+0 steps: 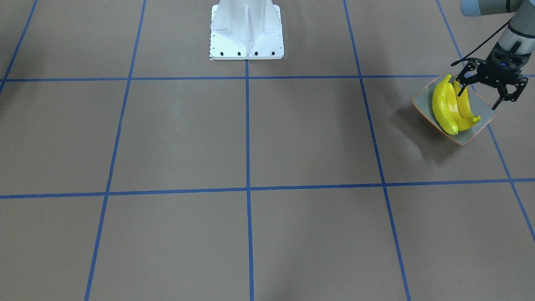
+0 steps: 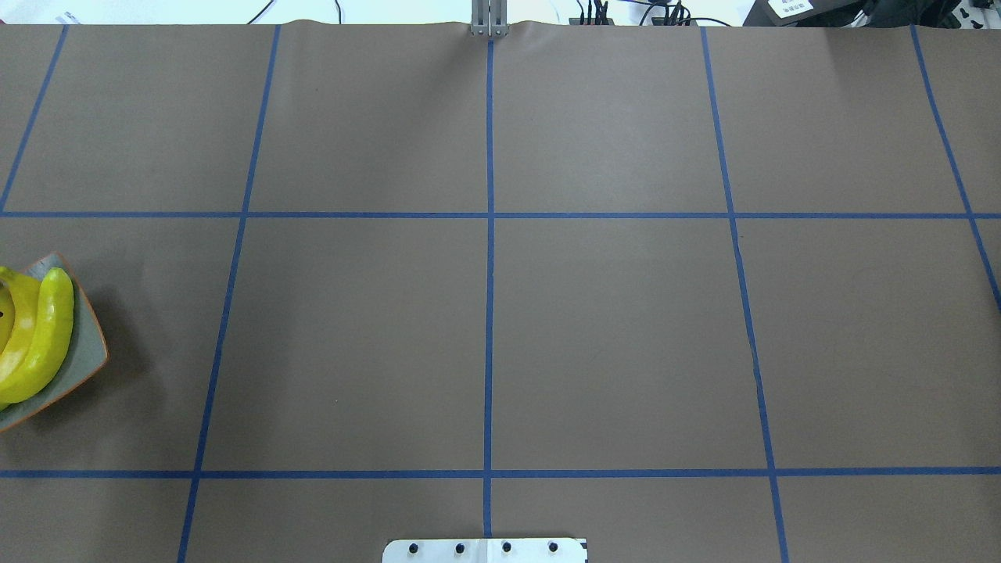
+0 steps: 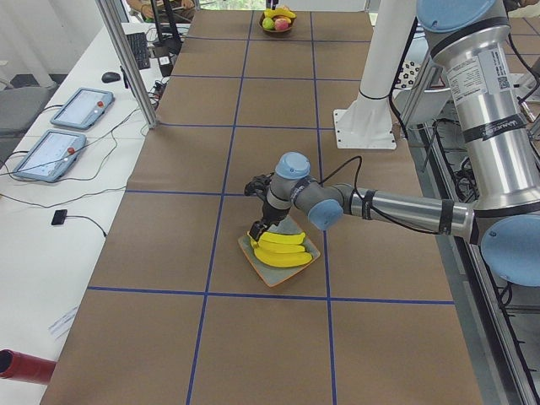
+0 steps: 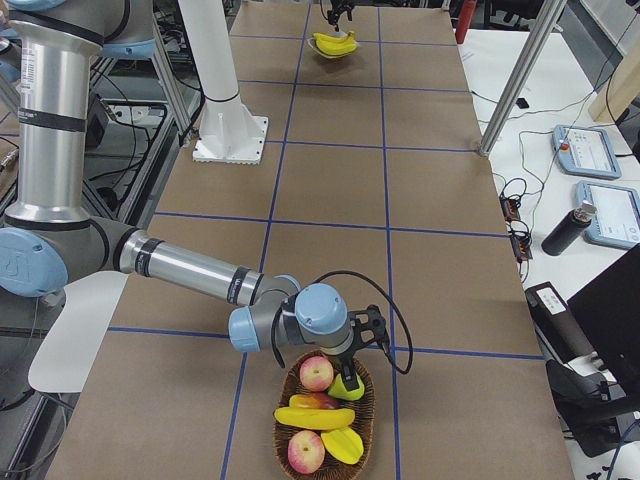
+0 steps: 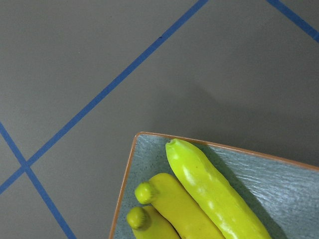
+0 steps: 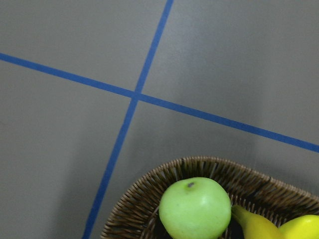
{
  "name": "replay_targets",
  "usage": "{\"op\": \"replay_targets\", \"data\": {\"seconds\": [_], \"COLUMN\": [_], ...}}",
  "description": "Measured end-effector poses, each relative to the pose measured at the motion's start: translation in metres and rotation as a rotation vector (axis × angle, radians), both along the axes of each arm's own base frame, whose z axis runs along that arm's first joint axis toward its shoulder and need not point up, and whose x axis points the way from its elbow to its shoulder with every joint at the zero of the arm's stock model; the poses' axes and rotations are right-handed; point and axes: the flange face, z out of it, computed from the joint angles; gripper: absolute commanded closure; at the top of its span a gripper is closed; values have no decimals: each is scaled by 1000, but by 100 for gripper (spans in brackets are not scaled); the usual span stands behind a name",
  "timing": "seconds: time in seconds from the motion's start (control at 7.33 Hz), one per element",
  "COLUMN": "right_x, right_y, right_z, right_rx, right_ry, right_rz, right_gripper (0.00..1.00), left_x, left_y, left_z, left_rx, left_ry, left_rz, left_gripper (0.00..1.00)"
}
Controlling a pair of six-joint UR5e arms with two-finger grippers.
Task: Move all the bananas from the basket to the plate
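Plainly, with three glossy yellow bananas (image 1: 445,104) on the square orange-rimmed grey plate (image 1: 424,104) beneath the spread-jawed left gripper (image 1: 477,101), the right gripper (image 4: 358,338), jaws open, needed to straddle mid-length the last banana (image 4: 312,417) in the woven wicker basket (image 6: 144,199).

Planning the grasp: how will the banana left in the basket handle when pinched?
The banana looks glossy, so probably slippery. Its curved, rounded body may swivel in a pinch. Holding its shape across the other fruit, it seems stiff.

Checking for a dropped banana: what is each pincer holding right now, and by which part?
Left pincer: open over the plate, holding nothing. Right pincer, over the basket: open, holding nothing.
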Motion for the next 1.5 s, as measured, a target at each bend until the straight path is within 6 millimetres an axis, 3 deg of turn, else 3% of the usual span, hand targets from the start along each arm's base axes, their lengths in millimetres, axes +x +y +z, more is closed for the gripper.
{"op": "replay_targets", "data": {"seconds": [0.27, 0.55, 0.96, 1.23, 1.36, 1.5], "right_x": [10, 12, 12, 11, 11, 11], "right_y": [0, -2, 2, 5, 7, 7], "right_z": [40, 62, 71, 74, 75, 76], "right_rx": [-41, -84, -111, -122, -126, -129], "right_ry": [-14, -24, -25, -23, -18, -9], "right_rz": [-15, -11, -5, -1, 0, 0], "right_gripper": [2, 7, 20, 20, 32, 65], "left_x": [1, 1, 1, 1, 1, 1], "left_y": [-1, -2, -3, -3, -3, -3], "left_z": [-3, -5, -5, -5, -5, -5], "left_rx": [-5, -6, -4, -3, -3, -3], "left_ry": [9, 13, 13, 14, 14, 14], "left_rz": [-13, -18, -19, -19, -19, -19], "left_gripper": [0, 0, 0, 0, 0, 0]}}
